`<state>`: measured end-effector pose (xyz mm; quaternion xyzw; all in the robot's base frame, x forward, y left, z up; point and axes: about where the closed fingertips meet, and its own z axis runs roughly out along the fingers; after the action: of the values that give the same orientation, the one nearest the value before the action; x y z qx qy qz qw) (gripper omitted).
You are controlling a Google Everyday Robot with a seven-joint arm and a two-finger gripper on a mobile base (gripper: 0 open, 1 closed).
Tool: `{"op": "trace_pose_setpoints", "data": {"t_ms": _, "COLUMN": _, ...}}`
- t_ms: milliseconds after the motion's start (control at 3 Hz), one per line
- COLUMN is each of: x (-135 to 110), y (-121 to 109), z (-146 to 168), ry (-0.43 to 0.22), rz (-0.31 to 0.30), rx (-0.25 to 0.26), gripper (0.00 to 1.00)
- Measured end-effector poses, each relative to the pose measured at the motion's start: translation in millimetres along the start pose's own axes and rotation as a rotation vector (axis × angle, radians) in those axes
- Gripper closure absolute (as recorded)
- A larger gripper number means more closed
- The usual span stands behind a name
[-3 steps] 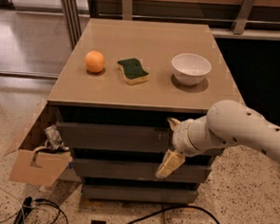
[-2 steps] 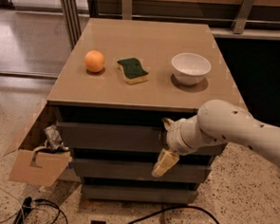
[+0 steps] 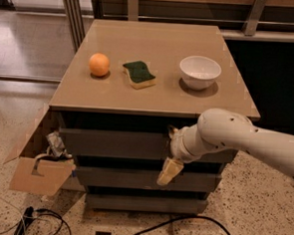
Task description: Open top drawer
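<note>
Hand [image 3: 170,152] is against the front of the cabinet, right of centre on the top drawer [image 3: 115,143], with the pale arm reaching in from the right. It looks spread wide. One pale finger [image 3: 167,172] hangs down past the drawer's lower edge and over the narrower drawer front [image 3: 118,177] beneath. A darker stub shows up by the dark gap under the tabletop [image 3: 153,97]. Nothing is gripped between them, though it is hard to say whether either tip has caught an edge.

The top drawer itself is the uppermost and widest of the three dark grey fronts, directly below the tabletop. None of its inside shows, so it reads as shut or all but shut.

My judgement is that the step in hand is getting a purchase on this handleless front, and the pull has not begun. The next move calls for a tip hooked behind the top lip or under the bottom edge. Then it needs a straight draw outward, square to the cabinet, so the hold does not slip.

The orange [image 3: 99,64], sponge [image 3: 139,74] and white bowl [image 3: 200,72] rest on the tabletop, so a smooth pull matters. An open cardboard box [image 3: 38,175] stands beside the cabinet on the other side from the arm, clear of the drawer's path.
</note>
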<state>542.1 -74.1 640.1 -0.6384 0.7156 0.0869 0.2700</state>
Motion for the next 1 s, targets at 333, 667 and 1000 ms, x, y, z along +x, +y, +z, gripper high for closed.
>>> {"op": "trace_pose_setpoints", "data": {"t_ms": 333, "x": 0.4, "y": -0.1, "z": 1.1, "ry": 0.001, "rz": 0.0, "rx": -0.001, "gripper": 0.18}}
{"op": "trace_pose_setpoints", "data": {"t_ms": 667, "x": 0.4, "y": 0.0, "z": 1.1, "ry": 0.001, "rz": -0.001, "rx": -0.001, "gripper": 0.41}}
{"op": "trace_pose_setpoints", "data": {"t_ms": 1000, "x": 0.4, "y": 0.0, "z": 1.1, "ry": 0.001, "rz": -0.001, "rx": -0.001, "gripper": 0.64}}
